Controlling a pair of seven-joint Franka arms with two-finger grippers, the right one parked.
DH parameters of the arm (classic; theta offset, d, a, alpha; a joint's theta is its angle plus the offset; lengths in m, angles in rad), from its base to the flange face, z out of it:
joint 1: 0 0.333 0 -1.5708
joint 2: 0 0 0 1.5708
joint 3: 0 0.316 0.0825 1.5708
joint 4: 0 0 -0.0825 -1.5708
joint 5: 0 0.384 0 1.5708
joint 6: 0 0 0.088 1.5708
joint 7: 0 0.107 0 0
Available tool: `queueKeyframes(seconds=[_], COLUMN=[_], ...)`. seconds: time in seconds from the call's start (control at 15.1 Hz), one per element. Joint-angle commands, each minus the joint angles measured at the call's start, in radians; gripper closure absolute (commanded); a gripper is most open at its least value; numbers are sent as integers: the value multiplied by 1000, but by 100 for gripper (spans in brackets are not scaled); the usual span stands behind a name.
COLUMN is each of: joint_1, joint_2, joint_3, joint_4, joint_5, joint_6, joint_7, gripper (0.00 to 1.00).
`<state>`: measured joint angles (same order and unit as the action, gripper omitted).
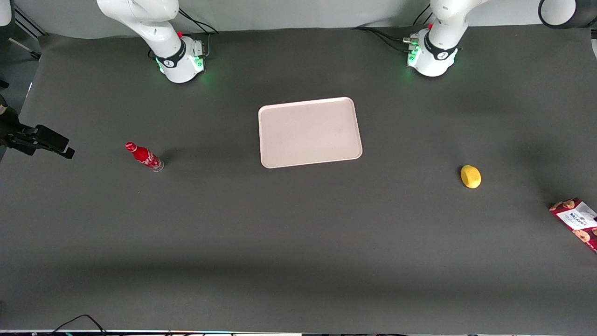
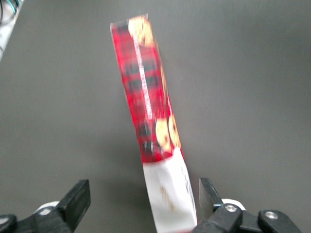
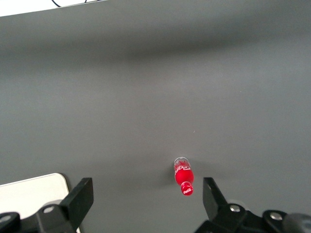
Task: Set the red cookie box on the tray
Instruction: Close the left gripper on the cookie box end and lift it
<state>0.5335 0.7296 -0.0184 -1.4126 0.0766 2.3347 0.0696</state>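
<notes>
Four loose objects lay on the dark grey table (image 1: pixel 298 242) as the working arm's gripper (image 2: pixel 144 199) hung above the red cookie box (image 2: pixel 148 104), seen from the wrist camera with its two black fingers (image 2: pixel 77 199) spread wide apart and nothing between them. One end of the box, its white panel, reached into the gap between the fingers without visibly touching either one. The box's tartan face with cookie pictures stretched away from the gripper, slightly slanted.

Seen from the front, the red cookie box (image 1: pixel 576 220) lay flat at the right edge of the frame, lower than centre, angled and partly cut off by the picture's border, at the working arm's end of the table. The gripper itself did not show in that view.

The tray (image 1: pixel 309 132), pale pink-white with rounded corners, sat just above the middle of the frame, well apart from the box and with nothing on it. A yellow lemon-like fruit (image 1: pixel 470 176) rested between tray and box, nearer the box. A small red bottle (image 1: pixel 144 156) stood at centre left, toward the parked arm's end of the table, well clear of the tray. Both arm bases (image 1: pixel 431 56) stood along the upper edge of the frame, green lights glowing.
</notes>
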Motion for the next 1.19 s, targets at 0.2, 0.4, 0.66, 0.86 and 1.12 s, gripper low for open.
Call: queueKeyframes(seconds=[0.2,0.4,0.66,0.86,1.12], joint_1=[36,39,37,34,32], joint_2=[117,162,163,171,208], joint_3=[-14,-14,-34,-38,-38], joint_4=[72,107,122,126,133], joint_5=[0,-1,-1,2,5], joint_6=[68,80,80,81,190], joint_7=[26,27,26,30,223], gripper=[0,0,5,32,83])
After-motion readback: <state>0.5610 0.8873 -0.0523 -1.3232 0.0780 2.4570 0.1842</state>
